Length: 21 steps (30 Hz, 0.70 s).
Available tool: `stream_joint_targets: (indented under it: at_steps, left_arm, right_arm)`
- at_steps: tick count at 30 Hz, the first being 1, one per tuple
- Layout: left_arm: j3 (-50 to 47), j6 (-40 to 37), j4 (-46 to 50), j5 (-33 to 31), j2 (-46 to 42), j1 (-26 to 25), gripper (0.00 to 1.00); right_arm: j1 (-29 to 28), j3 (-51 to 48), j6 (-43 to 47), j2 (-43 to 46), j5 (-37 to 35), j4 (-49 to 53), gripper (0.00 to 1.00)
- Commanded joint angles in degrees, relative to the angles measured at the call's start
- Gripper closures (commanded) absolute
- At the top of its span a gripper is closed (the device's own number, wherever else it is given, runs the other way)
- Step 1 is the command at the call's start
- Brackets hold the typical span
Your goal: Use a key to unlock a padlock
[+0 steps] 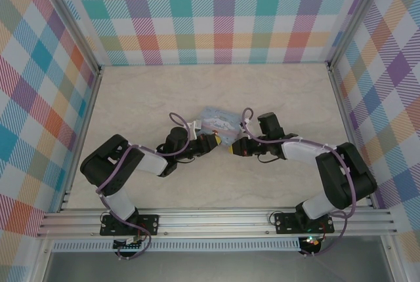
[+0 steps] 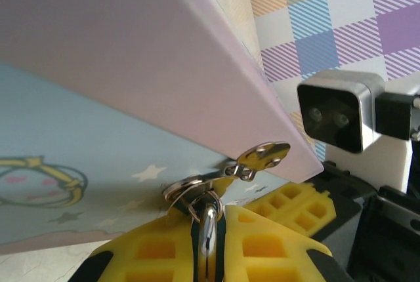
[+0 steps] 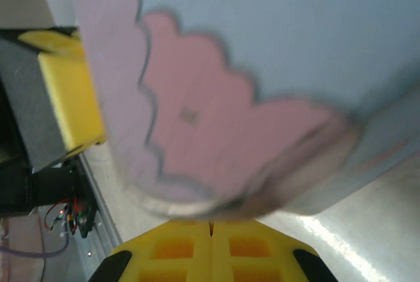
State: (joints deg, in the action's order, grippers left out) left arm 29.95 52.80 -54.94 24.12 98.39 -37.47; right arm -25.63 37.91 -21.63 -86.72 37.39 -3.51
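Room: plaid walls (image 1: 216, 13) in pastel colours close in three sides of one pale, marble-patterned table (image 1: 164, 92).
Padlock (image 2: 208, 228): one. A thin, shiny curve of metal shows at the lower centre of the left wrist view, seemingly its shackle. It sits just under the tin's edge, and the body is hidden.
Left gripper (image 2: 207, 212): one. Its yellow fingers are pressed onto that metal curve. From above it sits at centre frame (image 1: 214, 142), touching the tin.
Latch (image 2: 264, 155): one gold-toned plate on the tin's edge, up and right of the padlock, with one silvery disc (image 2: 185, 191) just beside the pinch.
Tin (image 2: 98, 131): one pale-blue, cartoon-printed box with a pink side, lying at the middle of the table (image 1: 220, 123).
Right gripper (image 3: 211, 224): one. Its yellow fingers are pressed together at the bottom of the right wrist view, against the blurred tin (image 3: 295, 65). I cannot tell if anything is between them. From above (image 1: 235, 145) it faces the left gripper.
Arms: two, bolted to one metal rail (image 1: 216, 220) along the bottom of the frame.
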Motion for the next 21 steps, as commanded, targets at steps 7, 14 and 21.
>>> stream_joint_targets:
  at_steps: [7, 14, 21]
  left_arm:
    - [1.07, -1.55, -0.57, 2.06, 0.33, -0.68, 0.94]
    - [0.92, -2.25, -1.82, 0.57, 3.06, -0.68, 0.92]
    - [1.05, -1.63, -6.35, -1.16, 7.51, -0.69, 0.91]
  right_arm:
    - [2.31, 2.17, -0.24, -2.92, -3.14, -1.27, 0.99]
    - [2.73, 3.16, 0.80, -4.82, -1.50, -1.06, 0.99]
    - [2.69, 3.06, 1.45, -6.62, 0.00, -0.36, 0.99]
